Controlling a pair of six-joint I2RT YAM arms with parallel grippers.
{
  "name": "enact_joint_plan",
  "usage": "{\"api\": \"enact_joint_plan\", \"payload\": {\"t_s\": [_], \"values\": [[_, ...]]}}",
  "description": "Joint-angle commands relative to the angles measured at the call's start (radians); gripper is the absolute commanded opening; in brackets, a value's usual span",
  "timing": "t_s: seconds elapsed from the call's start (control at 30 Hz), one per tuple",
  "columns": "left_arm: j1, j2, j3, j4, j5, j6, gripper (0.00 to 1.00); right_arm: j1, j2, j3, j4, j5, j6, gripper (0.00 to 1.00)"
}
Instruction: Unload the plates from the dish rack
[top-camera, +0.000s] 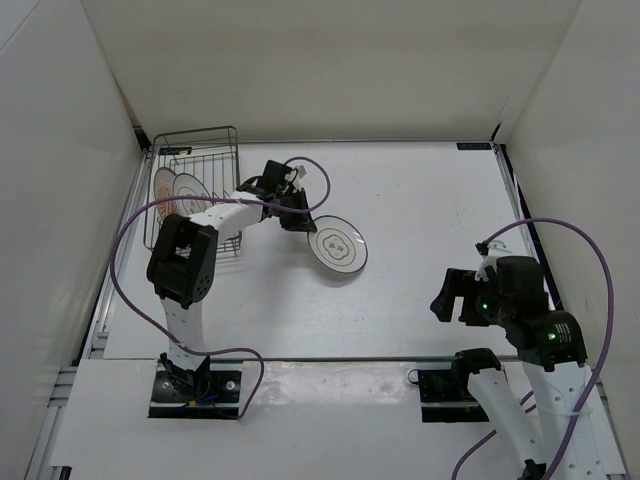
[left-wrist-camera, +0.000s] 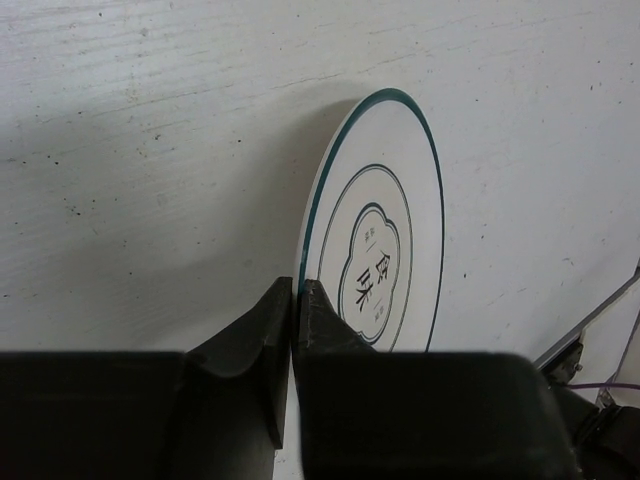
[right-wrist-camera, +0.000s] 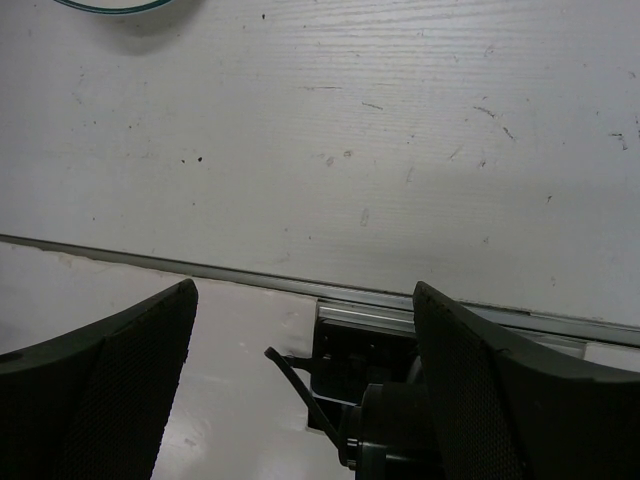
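The clear-greyish plate (top-camera: 338, 244) with a flower-like outline and dark rim line is out over the table, right of the dish rack (top-camera: 222, 140). My left gripper (top-camera: 306, 224) is shut on its far-left rim. In the left wrist view the plate (left-wrist-camera: 385, 250) stands tilted on edge, with the gripper (left-wrist-camera: 296, 298) pinching its rim; I cannot tell if it touches the table. A plate with an orange-tan centre (top-camera: 190, 192) stands upright in the rack, with another pale round edge (top-camera: 163, 183) beside it. My right gripper (top-camera: 452, 296) is open and empty at the near right, and is also in the right wrist view (right-wrist-camera: 305, 292).
White walls enclose the table on three sides. The rack sits in the far left corner. A purple cable (top-camera: 318, 180) loops over the left arm near the plate. The plate's rim (right-wrist-camera: 110, 5) shows at the top of the right wrist view. The table's front rail (right-wrist-camera: 300, 285) runs under the right gripper.
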Motion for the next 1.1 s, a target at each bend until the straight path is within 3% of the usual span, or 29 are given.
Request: {"api": "enact_joint_plan", "payload": {"t_s": [0.0,0.13,0.3,0.8,0.97,1.07], "values": [[-0.005,-0.012,0.041,-0.052,-0.035,0.033,0.19,0.003,-0.010,0.000,0.003,-0.006,0.008,0.90],[-0.005,-0.014,0.036,-0.080,-0.078,0.055,0.29,-0.001,-0.009,-0.003,0.003,-0.003,0.008,0.90],[-0.005,-0.003,0.042,-0.103,-0.086,0.066,0.32,0.000,-0.007,-0.011,0.005,-0.006,0.009,0.90],[-0.007,0.009,0.079,-0.195,-0.162,0.110,0.53,0.000,-0.009,-0.017,0.008,-0.006,0.011,0.90],[-0.005,-0.002,0.134,-0.271,-0.193,0.136,0.56,-0.001,-0.004,-0.017,0.011,-0.006,0.009,0.90],[0.002,-0.044,0.249,-0.391,-0.256,0.191,0.57,0.002,0.001,-0.017,0.009,-0.017,0.005,0.90]]}}
